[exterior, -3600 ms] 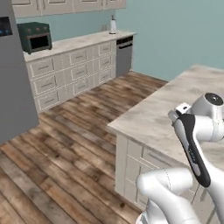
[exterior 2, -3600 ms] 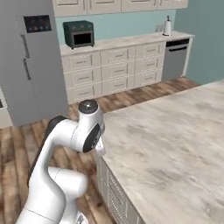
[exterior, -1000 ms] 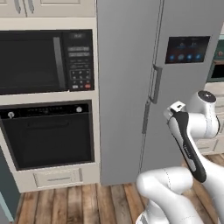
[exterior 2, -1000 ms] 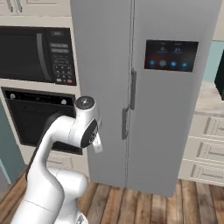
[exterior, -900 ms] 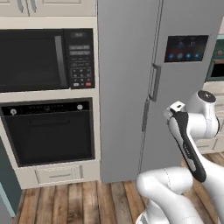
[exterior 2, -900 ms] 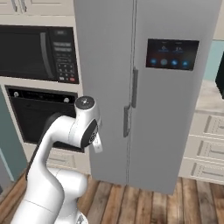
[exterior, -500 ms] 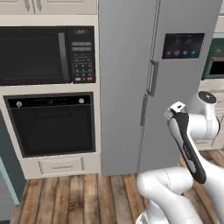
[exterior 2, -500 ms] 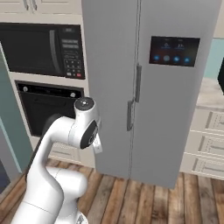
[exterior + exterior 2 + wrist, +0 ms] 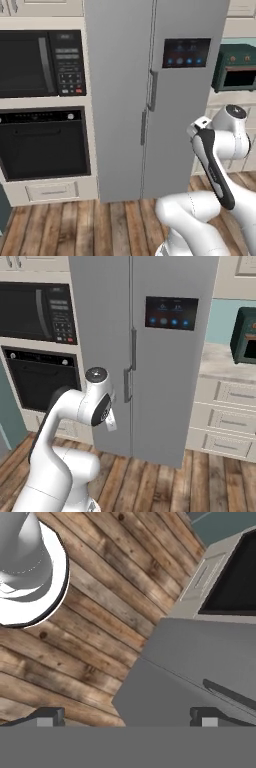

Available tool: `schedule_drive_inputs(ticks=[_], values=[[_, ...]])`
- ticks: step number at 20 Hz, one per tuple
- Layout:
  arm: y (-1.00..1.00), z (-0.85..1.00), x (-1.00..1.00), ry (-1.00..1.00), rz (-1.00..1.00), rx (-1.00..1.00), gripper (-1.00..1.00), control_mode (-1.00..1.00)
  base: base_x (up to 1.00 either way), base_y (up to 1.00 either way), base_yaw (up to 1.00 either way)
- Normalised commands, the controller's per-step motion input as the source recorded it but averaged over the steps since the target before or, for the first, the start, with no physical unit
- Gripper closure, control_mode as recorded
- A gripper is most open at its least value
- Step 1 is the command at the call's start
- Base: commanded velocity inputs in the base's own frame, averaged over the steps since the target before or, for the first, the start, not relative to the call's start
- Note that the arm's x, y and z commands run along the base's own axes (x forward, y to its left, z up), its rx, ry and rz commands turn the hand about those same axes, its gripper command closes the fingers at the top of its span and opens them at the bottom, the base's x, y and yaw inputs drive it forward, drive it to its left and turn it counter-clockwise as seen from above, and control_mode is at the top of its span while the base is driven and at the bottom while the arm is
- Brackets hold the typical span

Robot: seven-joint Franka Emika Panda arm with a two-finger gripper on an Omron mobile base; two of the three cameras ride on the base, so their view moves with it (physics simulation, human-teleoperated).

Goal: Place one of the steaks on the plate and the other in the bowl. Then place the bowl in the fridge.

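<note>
The fridge stands straight ahead, tall and grey, both doors shut, with a dark touchscreen on its right door. In the hand view, its grey door and a long handle lie below the camera. My gripper is open, its two dark fingertips wide apart with nothing between them. The arm is folded close to the base, short of the fridge. The steaks, the plate and the bowl are out of view.
A black microwave and a black oven sit in the cabinet left of the fridge. To its right, a teal toaster oven stands on a counter over cream drawers. Wood floor lies between base and fridge.
The base has driven and turned, so the views went from the island counter to the fridge, which has drifted slightly left over the last second. The arm's pose is unchanged; the gripper stays open.
</note>
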Motion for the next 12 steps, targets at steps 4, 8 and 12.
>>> schedule_drive_inputs(ticks=[4, 8, 12], values=[[0.0, 0.0, 0.0, 0.0, 0.0, 0.0, -1.0, 1.0, 0.46, 0.0, 0.0], [0.0, 0.0, 0.0, 0.0, 0.0, 0.0, -1.0, 1.0, 0.41, 0.2, 0.01], [0.0, 0.0, 0.0, 0.0, 0.0, 0.0, -1.0, 1.0, 0.06, 0.26, 0.0]])
